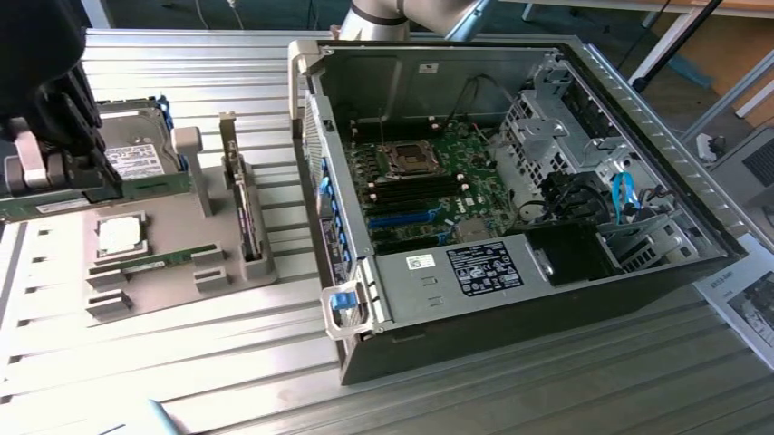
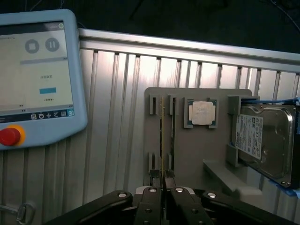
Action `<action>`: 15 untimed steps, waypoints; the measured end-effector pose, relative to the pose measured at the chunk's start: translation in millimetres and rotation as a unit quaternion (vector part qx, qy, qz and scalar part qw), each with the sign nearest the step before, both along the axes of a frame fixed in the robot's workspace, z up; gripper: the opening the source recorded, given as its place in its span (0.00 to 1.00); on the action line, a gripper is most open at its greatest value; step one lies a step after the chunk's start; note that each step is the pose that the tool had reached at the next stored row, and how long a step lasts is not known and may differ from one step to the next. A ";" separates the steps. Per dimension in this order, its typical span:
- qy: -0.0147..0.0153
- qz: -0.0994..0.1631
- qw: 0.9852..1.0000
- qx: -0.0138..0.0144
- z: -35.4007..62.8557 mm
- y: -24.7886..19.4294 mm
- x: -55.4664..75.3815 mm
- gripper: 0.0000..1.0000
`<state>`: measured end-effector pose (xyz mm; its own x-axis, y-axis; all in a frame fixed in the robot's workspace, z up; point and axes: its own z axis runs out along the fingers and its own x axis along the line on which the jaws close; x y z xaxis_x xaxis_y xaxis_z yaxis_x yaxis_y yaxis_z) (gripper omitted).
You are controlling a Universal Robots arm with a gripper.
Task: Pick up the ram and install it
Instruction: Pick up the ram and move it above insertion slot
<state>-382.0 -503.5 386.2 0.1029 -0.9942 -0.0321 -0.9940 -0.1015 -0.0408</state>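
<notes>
Gripper (image 2: 162,199): fingers drawn together, holding the ram | ram (image 1: 158,263) was held above the gray holder tray (image 1: 181,213) | gripper hovered at ram's 11 o'clock, exterior view

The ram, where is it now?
On the exterior view's left, the ram is in the gripper's fingers above the grey holder, outside the open computer case.

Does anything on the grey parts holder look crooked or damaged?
Nothing stands out: a long green ram stick stands straight in the slots of the grey holder, the square silver CPU chip lies flat in its frame, and the silver hard drive leans in its cradle.
</notes>
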 end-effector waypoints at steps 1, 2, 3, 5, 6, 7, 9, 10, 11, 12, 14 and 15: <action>0.000 0.000 1.000 0.000 0.0 0.0 2.2 0.13; 0.000 0.000 1.000 0.000 0.0 0.0 9.7 0.13; 0.000 0.000 1.000 0.000 0.0 0.0 13.6 0.13; 0.000 0.000 1.000 0.000 -0.1 0.0 27.4 0.13; 0.000 0.000 1.000 0.000 -0.1 0.0 34.9 0.13; 0.000 0.000 1.000 0.000 -0.1 0.0 39.5 0.13; 0.001 0.000 1.000 0.000 -0.1 0.0 51.1 0.13; 0.001 0.000 1.000 0.000 -0.1 0.0 58.6 0.13; 0.001 0.000 1.000 0.000 -0.2 0.0 66.4 0.13; 0.001 0.000 1.000 0.000 -0.2 0.0 74.7 0.13; 0.001 0.000 1.000 0.000 -0.3 0.0 95.2 0.13; 0.001 0.000 1.000 0.000 -0.3 0.0 104.7 0.13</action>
<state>-277.3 -503.5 385.9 0.1028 -0.9942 -0.0323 -0.9941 -0.1015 -0.0383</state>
